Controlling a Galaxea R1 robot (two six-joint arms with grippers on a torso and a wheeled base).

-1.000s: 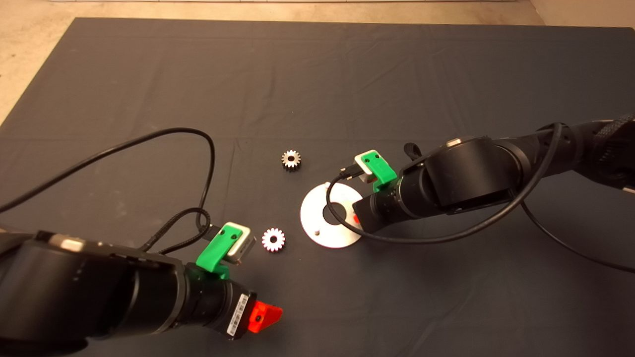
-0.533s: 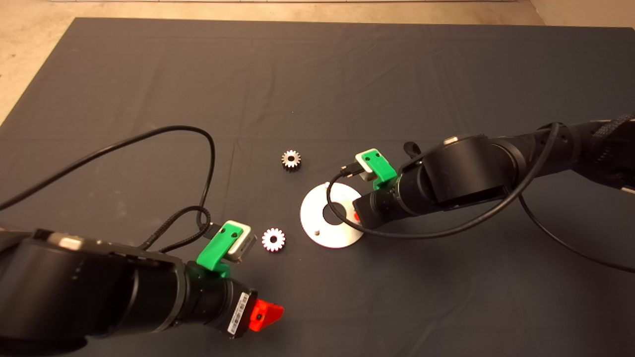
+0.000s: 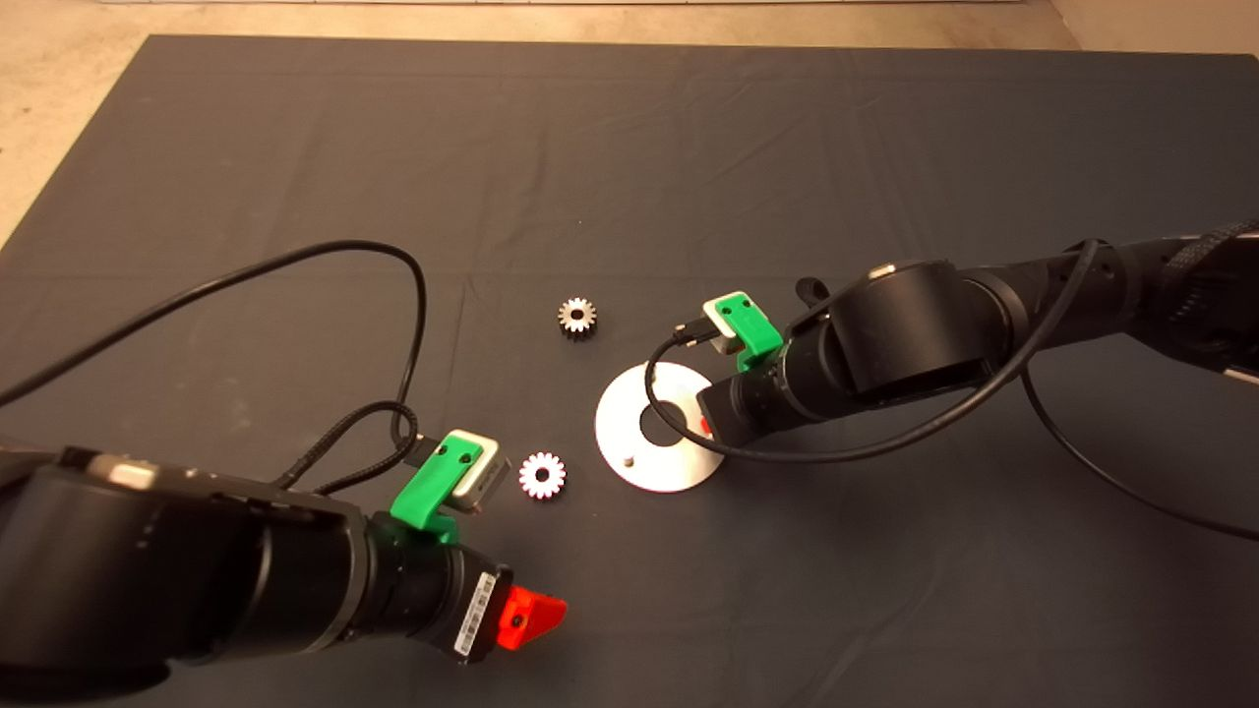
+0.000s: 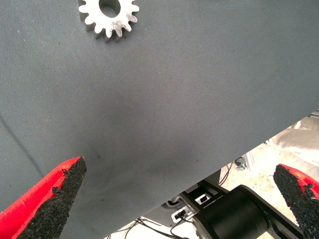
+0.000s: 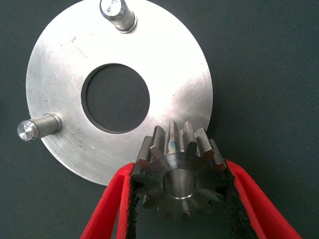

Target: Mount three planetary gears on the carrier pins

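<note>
A shiny round disc (image 3: 615, 425) with a large centre hole lies on the mat; the head view shows one carrier pin (image 3: 628, 458) on it. In the right wrist view two carrier pins (image 5: 118, 12) (image 5: 35, 128) stand bare on the disc (image 5: 174, 84). My right gripper (image 5: 179, 169) is shut on a planetary gear (image 5: 179, 185), held over the disc's rim; any pin under it is hidden. In the head view this gripper (image 3: 704, 425) sits at the disc's right edge. Two more gears (image 3: 577, 317) (image 3: 542, 475) lie flat on the mat. My left gripper (image 3: 526, 618) hovers open near the front, the nearer gear (image 4: 108, 17) ahead of its fingers (image 4: 47, 204).
Black cables loop over the mat from both wrists; the left one (image 3: 393, 295) arcs left of the gears. The mat's front edge and a machine base below it (image 4: 234, 214) show in the left wrist view. Bare floor (image 3: 59, 79) borders the mat at the far left.
The right arm has crept slightly leftward over the disc with the gear still held. The left gripper has stayed almost in place.
</note>
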